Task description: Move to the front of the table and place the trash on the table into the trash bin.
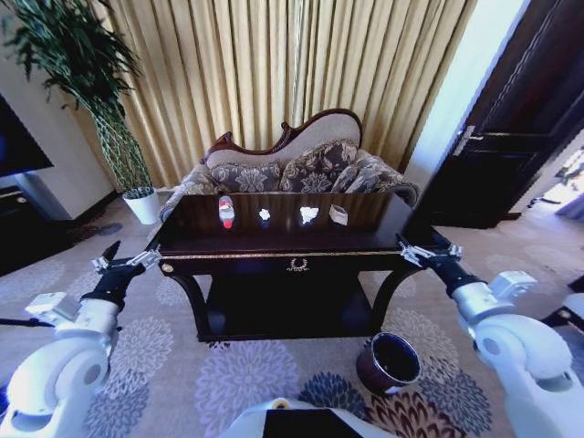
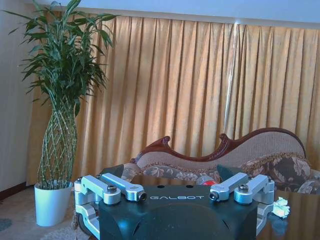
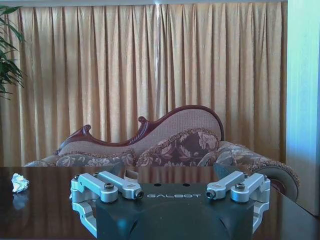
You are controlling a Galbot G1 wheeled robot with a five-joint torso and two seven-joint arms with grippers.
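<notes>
While both arms hang out to the sides, the dark counter [image 1: 365, 239] stands straight ahead with a sofa [image 1: 301, 169] close behind it and curtains [image 1: 274, 64] beyond. On its top lie a bottle [image 1: 226, 212] with a red label, two paper wads [image 1: 265, 214] [image 1: 309, 214] and a third pale scrap [image 1: 338, 214], in a row. The bin [image 1: 388, 362] sits on the carpet [image 1: 182, 365] near the counter's front right leg. A potted plant [image 1: 109, 119] stands off the counter's left end. The left gripper [image 1: 123, 262] and right gripper [image 1: 429, 251] flank the front corners, fingers [image 2: 112, 189] spread wide, holding nothing.
</notes>
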